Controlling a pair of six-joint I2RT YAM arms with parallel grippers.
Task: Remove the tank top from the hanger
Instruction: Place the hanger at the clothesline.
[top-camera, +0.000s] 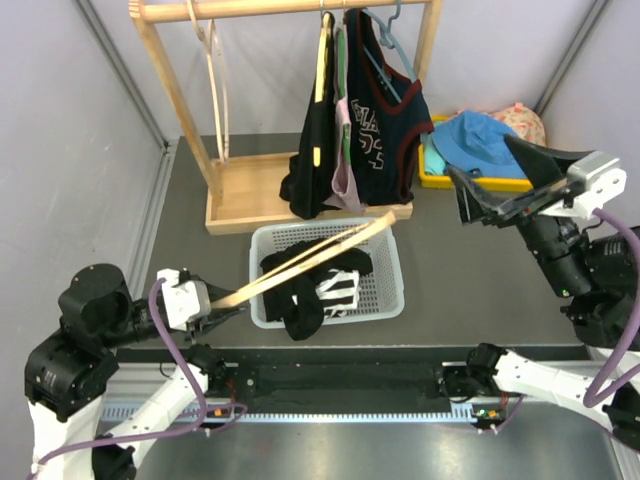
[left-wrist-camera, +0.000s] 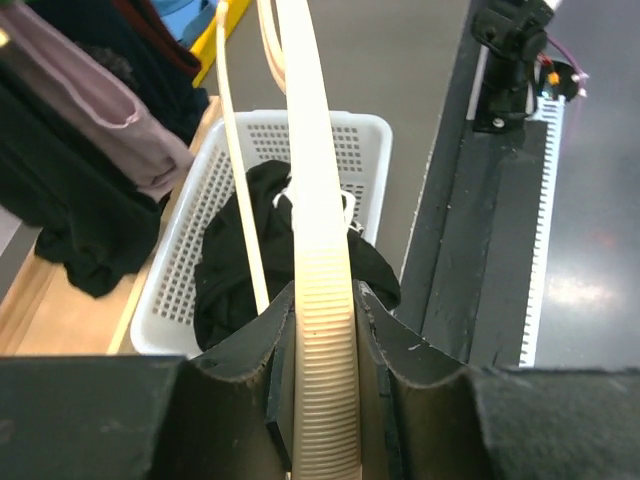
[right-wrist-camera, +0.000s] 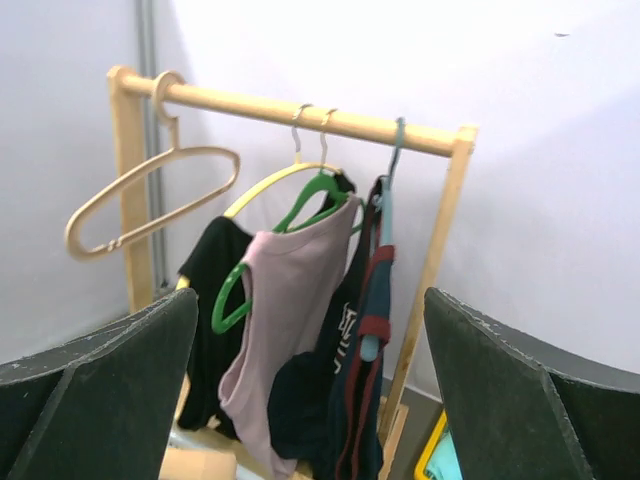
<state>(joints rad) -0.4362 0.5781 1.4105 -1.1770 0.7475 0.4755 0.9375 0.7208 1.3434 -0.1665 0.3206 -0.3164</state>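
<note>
While the left hand (top-camera: 225, 312) pinches the bare cream hanger (top-camera: 312, 254) over the white basket (top-camera: 392, 300) where the black tank top (top-camera: 300, 300) lies heaped, and the right hand (top-camera: 482, 165) hangs spread wide at the right, removal looks done, so next comes setting the hanger down.

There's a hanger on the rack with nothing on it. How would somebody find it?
Find the wooden clothes rack standing against the back wall. Follow its top rail to the end away from the hanging clothes, where a beige hanger hangs alone. It is bare, while every other one on the rail carries a garment.
</note>
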